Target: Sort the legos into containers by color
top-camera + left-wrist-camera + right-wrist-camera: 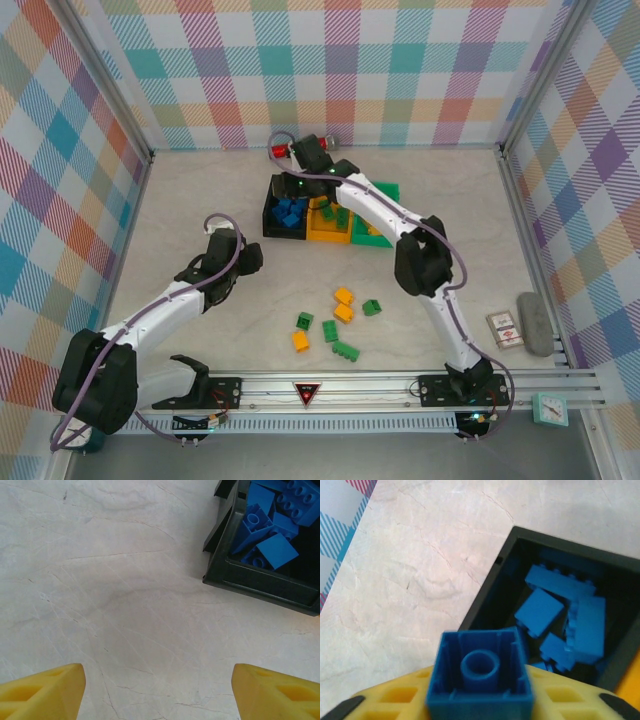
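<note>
The step in hand looks like dropping the blue brick (480, 680) into the black bin (490, 597), where other blue bricks (555, 615) already lie. From the right wrist it hangs about over the bin's corner wall. I would carry it further over the opening and release low, lest it glance off the rim.

Nearest the bases, green and orange legos (338, 322) lie loose on the desk (480, 200). The left claw (157, 690) is spread wide, holding nothing, over bare desk beside the bin. Farther out, the right claw (480, 702) pinches the brick between its fingers.
</note>
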### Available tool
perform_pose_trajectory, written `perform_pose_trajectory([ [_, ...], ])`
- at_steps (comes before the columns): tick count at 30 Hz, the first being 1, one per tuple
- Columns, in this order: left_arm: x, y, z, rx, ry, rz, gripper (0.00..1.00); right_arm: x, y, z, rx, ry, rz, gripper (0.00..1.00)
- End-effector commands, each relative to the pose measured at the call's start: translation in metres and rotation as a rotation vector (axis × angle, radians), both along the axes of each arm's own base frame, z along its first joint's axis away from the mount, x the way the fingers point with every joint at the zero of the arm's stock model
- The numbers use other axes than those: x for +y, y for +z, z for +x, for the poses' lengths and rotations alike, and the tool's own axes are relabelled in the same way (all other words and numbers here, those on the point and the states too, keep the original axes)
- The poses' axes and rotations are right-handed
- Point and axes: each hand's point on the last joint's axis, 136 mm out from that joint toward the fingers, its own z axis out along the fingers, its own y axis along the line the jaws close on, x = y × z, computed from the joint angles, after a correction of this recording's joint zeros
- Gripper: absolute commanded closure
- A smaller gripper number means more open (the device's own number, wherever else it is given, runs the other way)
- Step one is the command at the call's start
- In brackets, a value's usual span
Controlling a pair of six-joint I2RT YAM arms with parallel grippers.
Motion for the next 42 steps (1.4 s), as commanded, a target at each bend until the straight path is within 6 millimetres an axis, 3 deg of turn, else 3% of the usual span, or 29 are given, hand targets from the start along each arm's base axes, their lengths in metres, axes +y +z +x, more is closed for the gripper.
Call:
perform_pose_trajectory([
  [1,0.007,0.008,0.000,-0.018,0.032,-0.009,0.23,0.003,-0.003,0.004,0.030,0.039,-0.009,0.48],
  [4,0.007,0.008,0.000,-0.018,0.032,-0.007,0.23,0.008,-0.003,0.005,0.042,0.052,0.017,0.41],
  [9,0.007,0.008,0.001,-0.017,0.032,-0.005,0.23,0.009,0.002,-0.006,0.040,0.082,0.030,0.40],
  [18,0.004,0.005,0.002,-0.008,0.025,-0.015,0.23,0.001,0.022,-0.050,-0.060,0.169,0.042,0.41],
  [34,-0.004,-0.001,0.003,0.011,-0.017,-0.031,0.23,-0.081,-0.014,-0.113,-0.088,0.116,-0.089,0.41],
  [42,-0.051,-0.004,-0.007,0.013,-0.232,-0.217,0.23,-0.135,-0.019,-0.128,-0.098,0.025,-0.099,0.40],
])
